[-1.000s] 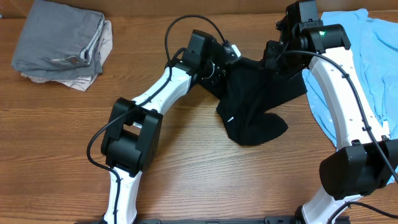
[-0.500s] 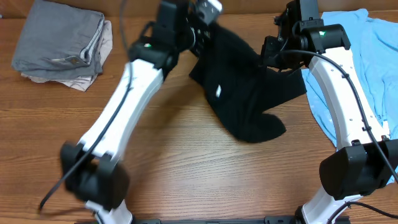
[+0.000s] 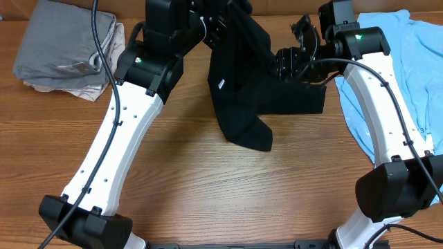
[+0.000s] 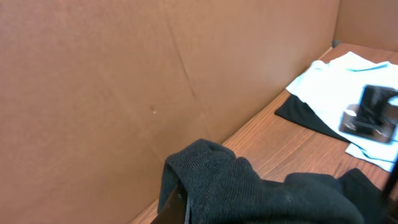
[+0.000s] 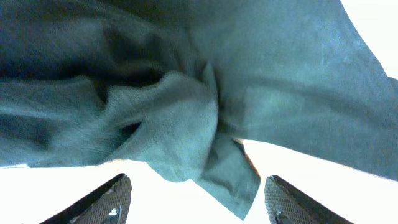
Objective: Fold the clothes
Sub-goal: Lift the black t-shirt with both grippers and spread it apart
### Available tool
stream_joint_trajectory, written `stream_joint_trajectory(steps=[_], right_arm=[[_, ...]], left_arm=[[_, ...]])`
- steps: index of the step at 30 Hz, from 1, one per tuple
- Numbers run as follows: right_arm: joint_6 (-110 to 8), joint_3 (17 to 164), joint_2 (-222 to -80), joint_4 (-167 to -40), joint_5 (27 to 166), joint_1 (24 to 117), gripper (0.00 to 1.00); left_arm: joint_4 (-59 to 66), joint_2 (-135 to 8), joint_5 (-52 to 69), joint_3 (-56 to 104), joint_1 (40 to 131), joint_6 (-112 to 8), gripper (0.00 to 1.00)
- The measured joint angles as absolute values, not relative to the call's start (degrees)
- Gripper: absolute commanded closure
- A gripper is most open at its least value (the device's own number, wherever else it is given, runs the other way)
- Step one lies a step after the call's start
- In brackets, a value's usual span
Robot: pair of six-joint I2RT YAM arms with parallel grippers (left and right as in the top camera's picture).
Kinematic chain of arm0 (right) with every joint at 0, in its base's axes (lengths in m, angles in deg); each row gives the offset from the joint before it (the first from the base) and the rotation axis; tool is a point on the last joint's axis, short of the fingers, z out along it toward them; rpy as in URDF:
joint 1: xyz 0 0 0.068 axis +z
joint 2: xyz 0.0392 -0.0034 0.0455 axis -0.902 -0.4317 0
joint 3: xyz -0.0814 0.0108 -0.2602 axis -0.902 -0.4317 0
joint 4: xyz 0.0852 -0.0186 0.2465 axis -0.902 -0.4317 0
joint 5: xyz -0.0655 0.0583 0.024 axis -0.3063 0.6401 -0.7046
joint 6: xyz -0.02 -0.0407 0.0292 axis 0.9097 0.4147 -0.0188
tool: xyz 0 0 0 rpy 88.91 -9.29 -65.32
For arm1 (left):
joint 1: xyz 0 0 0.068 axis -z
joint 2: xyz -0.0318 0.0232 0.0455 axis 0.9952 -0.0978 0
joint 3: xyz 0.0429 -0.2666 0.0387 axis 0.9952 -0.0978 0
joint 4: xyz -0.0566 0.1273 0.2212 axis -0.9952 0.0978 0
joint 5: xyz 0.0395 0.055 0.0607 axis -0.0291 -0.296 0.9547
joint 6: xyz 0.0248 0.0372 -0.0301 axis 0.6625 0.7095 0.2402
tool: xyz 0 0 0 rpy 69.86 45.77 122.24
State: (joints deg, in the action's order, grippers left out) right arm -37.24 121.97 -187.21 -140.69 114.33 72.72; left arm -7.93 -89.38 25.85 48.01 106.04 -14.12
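— Two claws, so what has each got?
— My left claw [image 3: 225, 21] is pressed together on a bunch of the black T-shirt [image 3: 239, 90], lifted at twelve o'clock above the wooden table [image 3: 208, 187]. My right claw [image 5: 196, 178] is spread wide and pinches nothing. A crumpled knot of the knit hangs just ahead of its fingers [image 5: 115, 196].
— And the cloth?
— Soft, matte, drooping in one long limp fold, white label [image 3: 221, 84] showing. The light blue tee [image 3: 408, 83] lies spread at two o'clock.

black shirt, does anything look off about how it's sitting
The black T-shirt is not lying flat: it hangs bunched and twisted from the left hand, its lower end crumpled on the table.
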Motion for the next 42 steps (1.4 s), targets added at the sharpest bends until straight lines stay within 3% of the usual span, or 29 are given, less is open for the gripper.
stream_joint_trajectory(steps=[7, 18, 20, 26, 33, 38, 42], right_arm=[[-33.2, 120.4, -187.2, -142.7, 114.7, 75.2, 0.26], [-31.2, 105.8, -187.2, -129.1, 115.2, 84.5, 0.25], [-31.2, 103.2, -187.2, -125.5, 115.2, 85.9, 0.19], [-34.8, 96.1, -187.2, -111.5, 111.4, 89.6, 0.14], [-42.0, 94.5, -187.2, -104.6, 103.0, 90.0, 0.06], [-44.6, 94.5, -187.2, -103.1, 97.1, 89.7, 0.05], [-45.5, 94.0, -187.2, -100.0, 96.0, 89.6, 0.12]], left_arm=[[-9.0, -89.4, 29.6, 48.0, 106.0, -16.2, 0.96], [-9.0, -89.4, 32.1, 48.0, 106.0, -18.5, 0.96], [-8.9, -89.4, 32.5, 48.0, 106.0, -18.8, 0.96], [-8.8, -89.4, 33.0, 48.0, 106.0, -19.8, 0.96], [-8.7, -89.4, 33.0, 48.0, 106.0, -19.9, 0.96], [-8.7, -89.4, 33.0, 48.0, 106.0, -19.9, 0.96], [-8.7, -89.4, 33.0, 48.0, 106.0, -19.9, 0.96]])
